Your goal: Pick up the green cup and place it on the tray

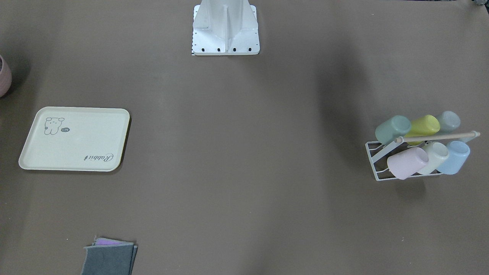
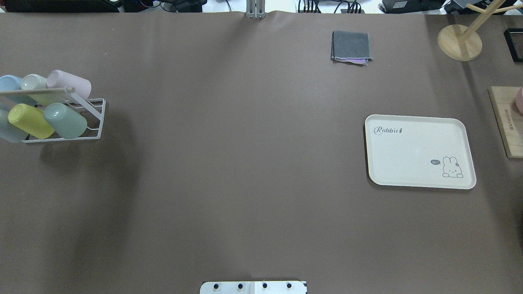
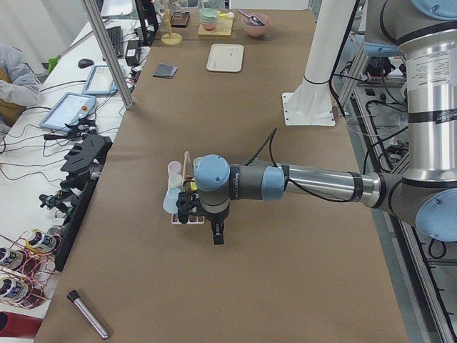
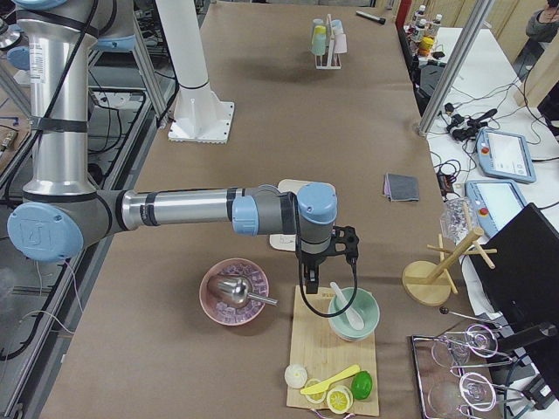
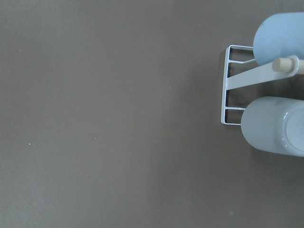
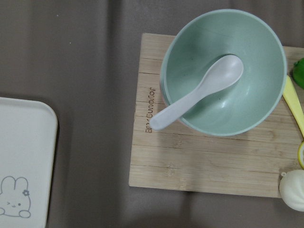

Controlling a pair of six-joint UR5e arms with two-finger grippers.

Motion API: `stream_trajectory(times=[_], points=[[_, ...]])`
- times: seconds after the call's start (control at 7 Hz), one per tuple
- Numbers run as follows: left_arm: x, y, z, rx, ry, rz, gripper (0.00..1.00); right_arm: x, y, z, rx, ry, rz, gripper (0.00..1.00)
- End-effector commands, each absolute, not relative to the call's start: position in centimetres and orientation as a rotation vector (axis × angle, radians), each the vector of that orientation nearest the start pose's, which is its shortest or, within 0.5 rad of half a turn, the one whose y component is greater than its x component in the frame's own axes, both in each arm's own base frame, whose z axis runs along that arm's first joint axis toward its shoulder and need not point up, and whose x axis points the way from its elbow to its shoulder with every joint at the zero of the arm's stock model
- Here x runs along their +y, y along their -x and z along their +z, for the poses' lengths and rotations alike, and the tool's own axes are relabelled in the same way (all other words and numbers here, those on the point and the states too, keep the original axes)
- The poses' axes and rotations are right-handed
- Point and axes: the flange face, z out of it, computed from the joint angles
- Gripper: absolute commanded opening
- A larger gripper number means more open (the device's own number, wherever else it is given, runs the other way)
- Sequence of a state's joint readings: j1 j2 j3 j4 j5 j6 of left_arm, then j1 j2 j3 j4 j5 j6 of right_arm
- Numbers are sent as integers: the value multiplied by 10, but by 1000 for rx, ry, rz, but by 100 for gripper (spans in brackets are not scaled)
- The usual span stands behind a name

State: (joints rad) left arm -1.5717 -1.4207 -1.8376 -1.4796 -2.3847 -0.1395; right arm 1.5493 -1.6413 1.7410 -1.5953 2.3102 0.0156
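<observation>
The green cup (image 1: 392, 129) lies tilted on a white wire rack (image 1: 372, 154) among several pastel cups. It also shows in the overhead view (image 2: 65, 120), next to a lime cup (image 2: 29, 120). The cream tray (image 1: 76, 139) lies bare at the table's other end and shows in the overhead view (image 2: 421, 151). My left gripper (image 3: 217, 234) hangs over the table just beside the rack's end. My right gripper (image 4: 313, 284) hangs over a wooden board beyond the tray. Both grippers show only in the side views, so I cannot tell whether they are open or shut.
A folded grey cloth (image 2: 351, 47) lies at the far edge. A mint bowl (image 6: 223, 71) with a white spoon sits on the wooden board (image 6: 204, 166), and a pink bowl (image 4: 234, 292) stands beside it. A wooden mug tree (image 2: 459, 41) stands at the far right.
</observation>
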Motion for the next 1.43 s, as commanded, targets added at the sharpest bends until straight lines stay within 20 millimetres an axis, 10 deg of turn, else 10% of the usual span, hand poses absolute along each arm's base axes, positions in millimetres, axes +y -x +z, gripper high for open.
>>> stream_trajectory(times=[0.0, 0.43, 0.71, 1.14, 1.29], points=[[-430, 62, 594, 802, 10, -114, 98, -469, -56, 611, -742, -62, -35, 100], [-429, 66, 595, 748, 2, -112, 98, -470, -55, 609, -757, -61, -35, 100], [-439, 56, 557, 674, -82, -46, 98, -469, -55, 609, -760, -58, -34, 100], [-468, -72, 433, 434, -283, 288, 98, -470, -55, 598, -771, -77, -41, 100], [-452, -168, 387, 244, -316, 489, 98, -465, -54, 603, -773, -68, -38, 100]])
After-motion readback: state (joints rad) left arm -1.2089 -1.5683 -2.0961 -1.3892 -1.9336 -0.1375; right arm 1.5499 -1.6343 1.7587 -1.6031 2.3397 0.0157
